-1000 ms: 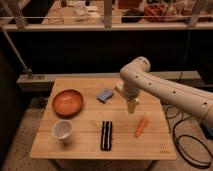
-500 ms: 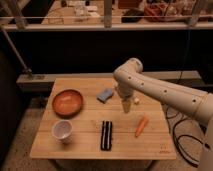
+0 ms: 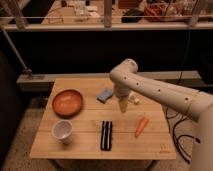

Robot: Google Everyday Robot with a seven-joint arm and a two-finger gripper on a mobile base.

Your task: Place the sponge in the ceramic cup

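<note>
The light-blue sponge (image 3: 105, 95) lies flat on the wooden table (image 3: 90, 142), right of the orange-red bowl. The white ceramic cup (image 3: 62, 131) stands upright near the front left corner, empty. My gripper (image 3: 122, 106) hangs fingers-down from the white arm, just right of the sponge and a little nearer the front, apart from it. The arm reaches in from the right side of the view.
An orange-red bowl (image 3: 67, 102) sits left of the sponge. A black-and-white striped bar (image 3: 106, 135) lies at the front middle, and an orange carrot (image 3: 141, 126) to its right. A pale bottle (image 3: 133, 98) is partly hidden behind the arm.
The arm has swung left over the table, bringing the gripper from the pale bottle's spot closer to the sponge. The objects have not moved.
</note>
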